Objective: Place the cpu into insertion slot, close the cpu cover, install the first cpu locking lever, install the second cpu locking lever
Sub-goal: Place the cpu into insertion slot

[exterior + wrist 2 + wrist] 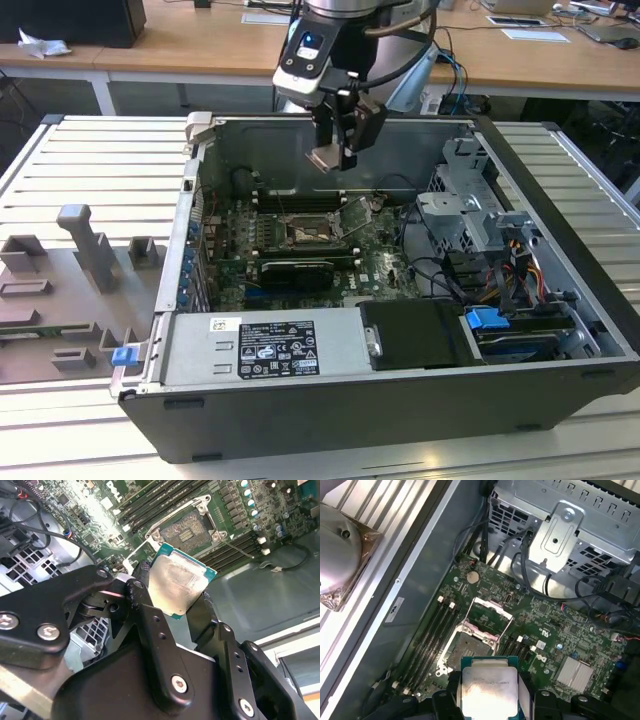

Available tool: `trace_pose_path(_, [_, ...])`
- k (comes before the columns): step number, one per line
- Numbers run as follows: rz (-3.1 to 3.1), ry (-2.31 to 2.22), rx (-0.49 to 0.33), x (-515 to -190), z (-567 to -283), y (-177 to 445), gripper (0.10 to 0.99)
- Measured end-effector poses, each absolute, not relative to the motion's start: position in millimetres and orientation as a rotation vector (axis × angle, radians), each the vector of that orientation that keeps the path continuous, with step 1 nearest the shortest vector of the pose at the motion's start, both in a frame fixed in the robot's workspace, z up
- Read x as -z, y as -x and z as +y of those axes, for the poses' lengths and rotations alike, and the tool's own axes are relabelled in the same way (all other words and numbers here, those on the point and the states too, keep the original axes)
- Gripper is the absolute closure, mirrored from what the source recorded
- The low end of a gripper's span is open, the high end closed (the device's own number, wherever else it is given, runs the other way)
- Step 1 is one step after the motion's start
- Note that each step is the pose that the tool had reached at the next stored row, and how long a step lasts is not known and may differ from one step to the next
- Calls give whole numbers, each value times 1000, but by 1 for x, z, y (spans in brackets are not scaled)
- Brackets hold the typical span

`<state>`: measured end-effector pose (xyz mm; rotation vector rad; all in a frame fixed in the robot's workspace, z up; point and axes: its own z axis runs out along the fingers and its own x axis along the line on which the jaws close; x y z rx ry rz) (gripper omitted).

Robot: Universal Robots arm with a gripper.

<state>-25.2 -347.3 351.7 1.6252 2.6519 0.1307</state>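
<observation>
The gripper (335,152) is clenched on the cpu (325,158), pinching two opposite edges, high in the upper centre of the exterior view. The insertion slot (305,232) lies bare well below, at mid-frame and slightly toward the exterior view's left. The cpu cover (352,212) stands raised just beside it.

Arm (345,20): one, mine to run, coming down from above with the wrist near vertical. Gripper (335,152): pointing downward, hanging in the air, touching nothing below it. Fingers (150,620): two, black, closed against opposite edges of the cpu (177,587), which I hold between their tips, slightly tilted.
</observation>
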Motion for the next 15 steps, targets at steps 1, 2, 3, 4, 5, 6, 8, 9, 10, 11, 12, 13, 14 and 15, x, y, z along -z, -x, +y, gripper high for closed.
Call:
trace_pose_path(1, [2650,-1628,-131,-351,-347,25,549])
trace_pose_path(2, [2648,-1630,-131,-351,-347,25,549])
trace_pose_path(3, [2646,-1633,-131,-350,-347,25,549])
trace_pose_path(4, [2645,-1636,-130,-350,-347,25,549])
trace_pose_path(5, [2641,-1641,-130,-349,-347,25,549])
trace_pose_path(6, [2638,-1646,-130,-348,-347,25,549])
trace_pose_path(8, [2634,-1652,-130,-347,-347,25,549])
trace_pose_path(9, [2632,-1656,-130,-346,-347,25,549])
trace_pose_path(10, [2629,-1661,-130,-346,-347,25,549])
trace_pose_path(11, [2624,-1668,-130,-346,-347,25,549])
trace_pose_path(12, [2611,-1687,-129,-345,-347,25,549])
trace_pose_path(13, [2597,-1707,-129,-344,-347,25,549])
trace_pose_path(14, [2582,-1729,-129,-343,-347,25,549])
trace_pose_path(15, [2562,-1756,-128,-342,-347,25,549])
